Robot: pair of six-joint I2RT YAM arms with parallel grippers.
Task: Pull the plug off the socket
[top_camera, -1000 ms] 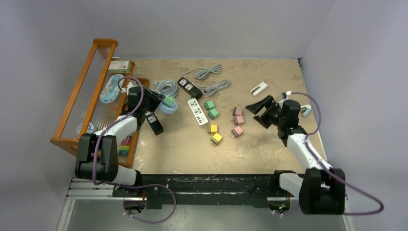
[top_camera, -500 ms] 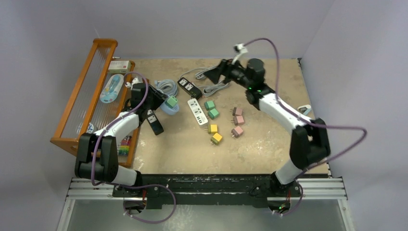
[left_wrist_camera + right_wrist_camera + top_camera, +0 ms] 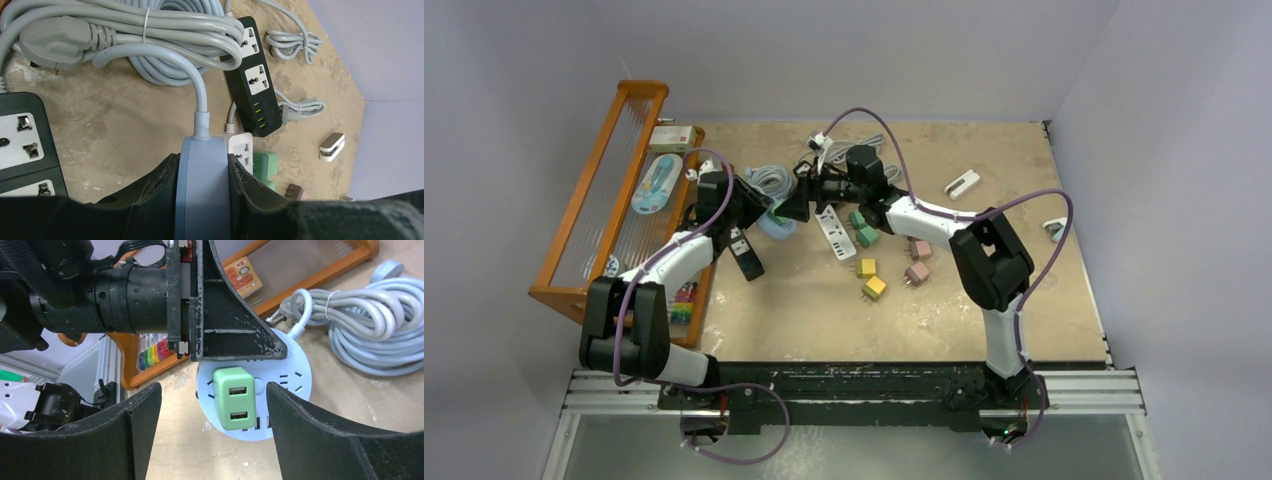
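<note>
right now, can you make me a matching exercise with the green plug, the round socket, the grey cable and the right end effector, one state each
Things:
1. green plug
2. round socket
3. grey cable
4. right end effector

States:
a. open, a finger on each side of the plug, not touching it
b. coiled in loops
c. plugged into the socket's top face
d. clamped by the left end effector

Pairs: 1-c, 2-d, 3-b, 4-a
</note>
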